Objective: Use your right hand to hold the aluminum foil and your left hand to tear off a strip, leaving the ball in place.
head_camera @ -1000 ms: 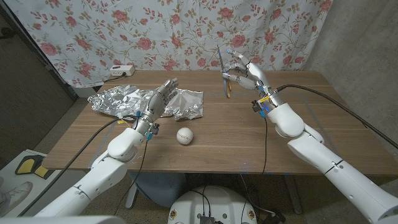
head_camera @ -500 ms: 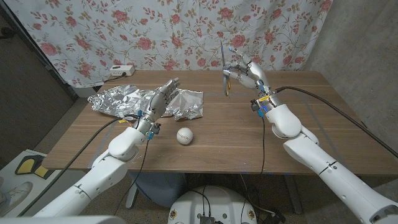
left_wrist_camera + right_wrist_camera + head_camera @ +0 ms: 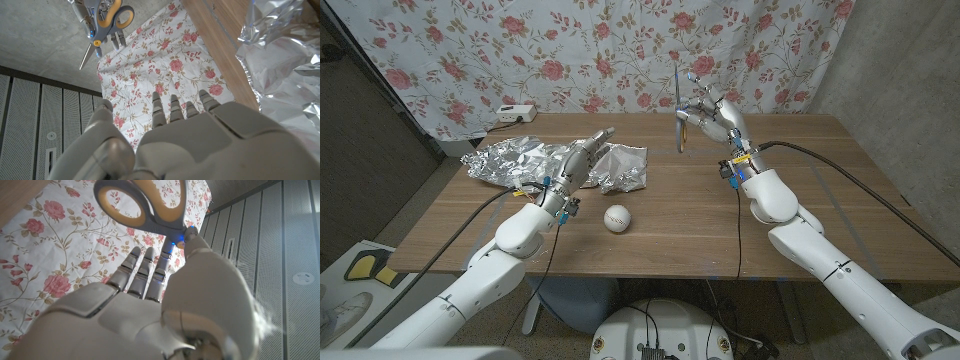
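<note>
Seen from the head camera, a wooden desk (image 3: 720,220) stands in front of a flowered curtain (image 3: 570,50). A crumpled sheet of aluminum foil (image 3: 520,160) lies at the desk's back left, and a white ball (image 3: 616,218) sits just in front of it, apart from the foil. The left hand (image 3: 580,160) reaches over the foil with its fingers stretched out straight; it holds nothing, and whether the fingers touch the foil cannot be told. The right hand (image 3: 712,113) is raised above the desk's back right, well apart from the foil, gripping a pair of scissors (image 3: 680,115) that stand upright. A white power strip (image 3: 515,113) lies at the desk's back edge. The left wrist camera shows what the head view does not: the foil's shiny creases (image 3: 285,65) close up beside the extended fingers (image 3: 172,107), and the scissors' yellow-lined handle (image 3: 112,15) across the desk. The right wrist camera shows the grey handle loop with its yellow lining (image 3: 145,205) held against a fingertip of the right hand (image 3: 150,310).
</note>
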`<state>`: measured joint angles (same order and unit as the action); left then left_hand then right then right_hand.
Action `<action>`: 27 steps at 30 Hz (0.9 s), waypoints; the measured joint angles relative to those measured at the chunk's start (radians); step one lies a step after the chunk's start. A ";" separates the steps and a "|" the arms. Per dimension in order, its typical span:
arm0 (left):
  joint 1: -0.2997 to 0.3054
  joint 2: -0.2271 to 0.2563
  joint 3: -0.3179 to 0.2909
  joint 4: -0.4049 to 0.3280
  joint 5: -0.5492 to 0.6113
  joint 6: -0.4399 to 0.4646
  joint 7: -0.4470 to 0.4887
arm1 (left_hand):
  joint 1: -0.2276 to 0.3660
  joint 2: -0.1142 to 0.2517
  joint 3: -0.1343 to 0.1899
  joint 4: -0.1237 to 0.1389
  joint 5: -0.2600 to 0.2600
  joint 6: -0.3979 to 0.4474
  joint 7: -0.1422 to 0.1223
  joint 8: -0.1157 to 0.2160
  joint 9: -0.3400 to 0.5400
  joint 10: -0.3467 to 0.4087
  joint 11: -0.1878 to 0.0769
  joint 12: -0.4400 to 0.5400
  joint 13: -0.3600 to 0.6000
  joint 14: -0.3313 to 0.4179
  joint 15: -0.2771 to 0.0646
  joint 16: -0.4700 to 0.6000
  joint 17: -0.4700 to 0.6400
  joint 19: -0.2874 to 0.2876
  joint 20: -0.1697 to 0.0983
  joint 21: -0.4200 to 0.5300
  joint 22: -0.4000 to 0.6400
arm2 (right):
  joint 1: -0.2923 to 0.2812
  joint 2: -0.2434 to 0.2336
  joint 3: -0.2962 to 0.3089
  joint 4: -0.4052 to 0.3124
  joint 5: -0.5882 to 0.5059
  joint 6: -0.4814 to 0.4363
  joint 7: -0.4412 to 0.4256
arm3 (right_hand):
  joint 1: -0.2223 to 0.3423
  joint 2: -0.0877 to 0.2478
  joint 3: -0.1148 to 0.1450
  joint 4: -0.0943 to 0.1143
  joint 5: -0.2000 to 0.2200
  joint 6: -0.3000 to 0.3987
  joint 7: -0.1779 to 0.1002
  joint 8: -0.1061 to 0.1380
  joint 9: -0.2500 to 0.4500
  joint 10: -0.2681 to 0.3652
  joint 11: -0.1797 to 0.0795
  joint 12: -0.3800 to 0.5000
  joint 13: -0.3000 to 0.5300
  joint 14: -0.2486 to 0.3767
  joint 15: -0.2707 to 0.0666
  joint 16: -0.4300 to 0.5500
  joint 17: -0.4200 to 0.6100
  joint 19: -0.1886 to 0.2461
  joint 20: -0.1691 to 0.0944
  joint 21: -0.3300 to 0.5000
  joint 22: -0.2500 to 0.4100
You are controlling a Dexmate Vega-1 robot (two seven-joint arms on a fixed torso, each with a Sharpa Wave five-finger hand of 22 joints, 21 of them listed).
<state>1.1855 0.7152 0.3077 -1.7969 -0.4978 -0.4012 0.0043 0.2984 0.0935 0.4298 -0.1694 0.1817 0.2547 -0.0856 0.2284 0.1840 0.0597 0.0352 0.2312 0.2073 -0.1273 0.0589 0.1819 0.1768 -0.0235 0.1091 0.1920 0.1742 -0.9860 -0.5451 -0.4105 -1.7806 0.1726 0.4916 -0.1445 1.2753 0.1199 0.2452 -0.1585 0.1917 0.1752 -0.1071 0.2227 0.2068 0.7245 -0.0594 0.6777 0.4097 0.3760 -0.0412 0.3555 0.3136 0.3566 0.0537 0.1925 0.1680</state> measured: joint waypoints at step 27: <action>-0.061 -0.001 0.048 0.037 0.090 -0.010 -0.020 | 0.242 0.020 0.095 -0.016 0.007 0.150 -0.035 0.023 0.004 -0.072 -0.035 -0.021 0.000 -0.037 0.013 -0.005 0.000 -0.034 0.020 -0.004 -0.002 | 0.032 0.020 -0.041 0.056 0.038 0.012 0.058 | 0.003 -0.003 -0.004 0.004 0.004 0.009 -0.009 0.000 0.000 0.000 0.000 0.003 -0.005 0.000 0.000 0.000 0.005 0.000 0.000 0.000 0.000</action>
<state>1.1246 0.7146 0.3561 -1.7601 -0.4075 -0.4111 -0.0155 0.5400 0.1133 0.5247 -0.1851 0.1888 0.4047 -0.1209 0.2515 0.1880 -0.0118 0.0006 0.2106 0.2071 -0.1647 0.0715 0.1773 0.1769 -0.0575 0.1286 0.1884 0.1721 -0.9536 -0.5252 -0.4513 -1.7247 0.2109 0.5039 -0.0865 1.2782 0.1172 0.2411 -0.1543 0.1960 0.1843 -0.1164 0.2227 0.2068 0.7243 -0.0595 0.6806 0.4051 0.3760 -0.0411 0.3555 0.3182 0.3566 0.0537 0.1925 0.1680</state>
